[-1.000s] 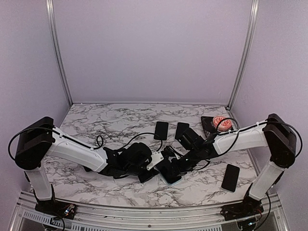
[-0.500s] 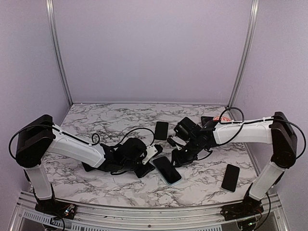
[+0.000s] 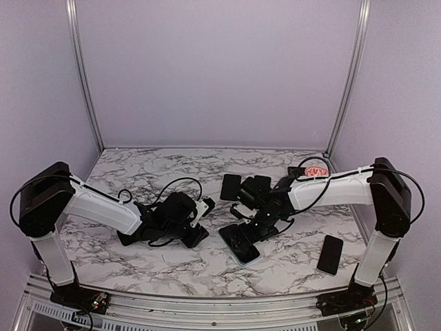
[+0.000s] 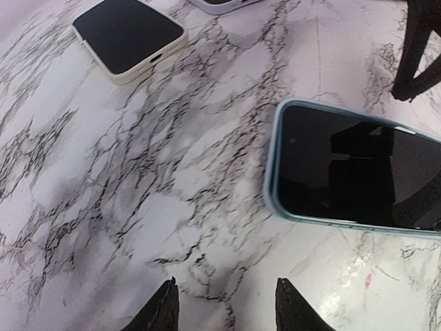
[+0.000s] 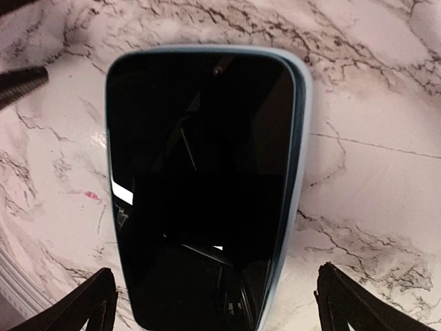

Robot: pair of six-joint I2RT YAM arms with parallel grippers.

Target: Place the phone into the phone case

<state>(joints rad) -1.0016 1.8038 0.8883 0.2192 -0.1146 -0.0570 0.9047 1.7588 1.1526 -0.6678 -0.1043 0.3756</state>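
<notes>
The phone, black-screened and seated in a light blue phone case (image 3: 241,246) (image 4: 358,172) (image 5: 203,179), lies flat on the marble table. My right gripper (image 3: 248,229) (image 5: 220,303) hovers over the phone's end, open wide, one finger on each side of the case and not touching it. My left gripper (image 3: 201,234) (image 4: 227,307) is to the left of the phone, apart from it, open with only bare marble between its fingertips. In the left wrist view a dark right fingertip (image 4: 417,62) shows beyond the phone.
Two dark phones (image 3: 231,186) (image 3: 260,185) lie behind the grippers. Another phone (image 3: 330,254) lies near the right arm's base. A red and pink item (image 3: 317,172) sits at the back right. A white-cased phone (image 4: 127,34) shows in the left wrist view.
My right gripper has opened from shut over the cased phone, which still lies on the table. My left arm has drawn back to the left, away from the phone.
</notes>
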